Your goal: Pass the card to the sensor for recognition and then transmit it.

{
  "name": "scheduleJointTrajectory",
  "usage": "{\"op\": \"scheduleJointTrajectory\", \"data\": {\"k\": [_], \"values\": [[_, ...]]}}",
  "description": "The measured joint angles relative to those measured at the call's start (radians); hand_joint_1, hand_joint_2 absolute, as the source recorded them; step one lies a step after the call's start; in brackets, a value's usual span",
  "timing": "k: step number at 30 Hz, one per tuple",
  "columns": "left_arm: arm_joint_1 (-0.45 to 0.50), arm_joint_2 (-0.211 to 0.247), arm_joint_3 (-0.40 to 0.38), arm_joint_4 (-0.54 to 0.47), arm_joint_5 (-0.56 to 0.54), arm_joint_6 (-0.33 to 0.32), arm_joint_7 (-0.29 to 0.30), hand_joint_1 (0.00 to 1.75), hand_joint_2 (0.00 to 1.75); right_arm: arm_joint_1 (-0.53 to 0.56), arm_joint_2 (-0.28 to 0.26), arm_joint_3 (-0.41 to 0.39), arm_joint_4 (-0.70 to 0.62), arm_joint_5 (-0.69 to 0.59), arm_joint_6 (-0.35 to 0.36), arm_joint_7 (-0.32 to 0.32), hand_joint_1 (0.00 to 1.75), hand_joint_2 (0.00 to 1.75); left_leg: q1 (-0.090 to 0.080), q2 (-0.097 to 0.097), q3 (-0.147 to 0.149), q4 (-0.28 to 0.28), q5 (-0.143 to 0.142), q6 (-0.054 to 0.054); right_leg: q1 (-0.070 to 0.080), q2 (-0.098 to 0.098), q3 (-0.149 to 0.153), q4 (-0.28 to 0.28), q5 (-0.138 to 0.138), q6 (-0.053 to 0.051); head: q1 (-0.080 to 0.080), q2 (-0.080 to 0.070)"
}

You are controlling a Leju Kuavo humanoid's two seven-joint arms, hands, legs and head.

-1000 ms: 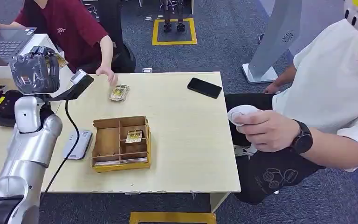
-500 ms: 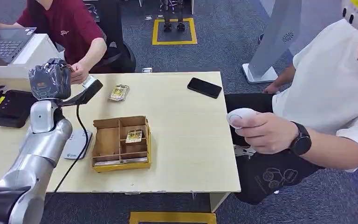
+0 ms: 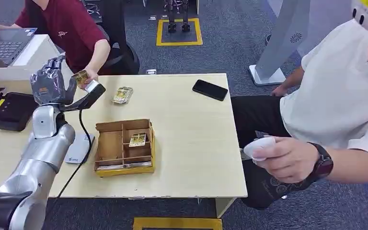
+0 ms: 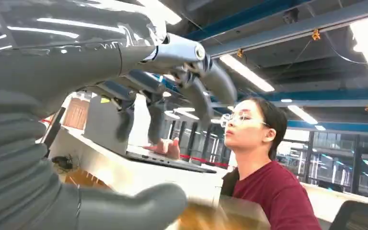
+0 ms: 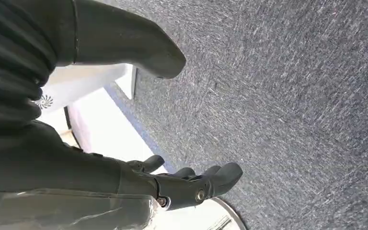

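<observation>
The left hand (image 3: 48, 86), fingers spread, has released the card (image 3: 81, 77) above the sensor (image 3: 92, 89) to a person's hand (image 3: 92, 74), which now holds it.

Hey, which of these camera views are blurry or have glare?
Head view: sharp and evenly lit. Left wrist view: ceiling lights glare, streaks gleam on the left hand, and the card is a blur. Right wrist view: carpet looks motion-streaked.
</observation>
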Motion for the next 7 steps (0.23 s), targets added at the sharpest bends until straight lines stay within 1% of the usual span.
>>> {"op": "scheduleJointTrajectory", "data": {"k": [1, 4, 6, 7], "values": [[0.010, 0.004, 0.022, -0.010, 0.003, 0.001, 0.001, 0.00, 1.75, 0.001, 0.000, 0.000, 0.000, 0.000, 0.000, 0.001, 0.00, 1.75, 0.000, 0.000, 0.000, 0.000, 0.000, 0.000, 0.000, 0.000, 0.000, 0.000, 0.000, 0.000, 0.000, 0.000], [0.035, 0.014, 0.050, -0.042, -0.019, 0.001, 0.012, 0.00, 1.75, 0.001, 0.000, 0.000, 0.000, -0.001, 0.000, 0.001, 0.00, 1.75, 0.000, 0.000, 0.000, 0.000, 0.000, 0.000, 0.000, 0.000, 0.000, 0.000, 0.000, 0.000, 0.000, 0.000], [0.061, 0.026, 0.078, -0.073, -0.075, 0.001, 0.050, 0.00, 1.75, 0.001, 0.000, 0.000, 0.000, -0.001, -0.002, 0.001, 0.00, 1.75, 0.000, 0.001, 0.000, 0.000, 0.000, 0.000, 0.000, 0.001, 0.000, 0.001, 0.000, 0.000, 0.000, 0.000], [0.080, 0.035, 0.103, -0.104, -0.111, 0.001, 0.073, 0.00, 1.75, 0.001, 0.000, 0.000, 0.000, 0.000, -0.002, 0.001, 0.00, 1.75, 0.000, 0.002, 0.000, 0.000, 0.000, 0.000, 0.000, 0.002, 0.000, 0.001, 0.000, 0.000, 0.000, 0.000]]}}
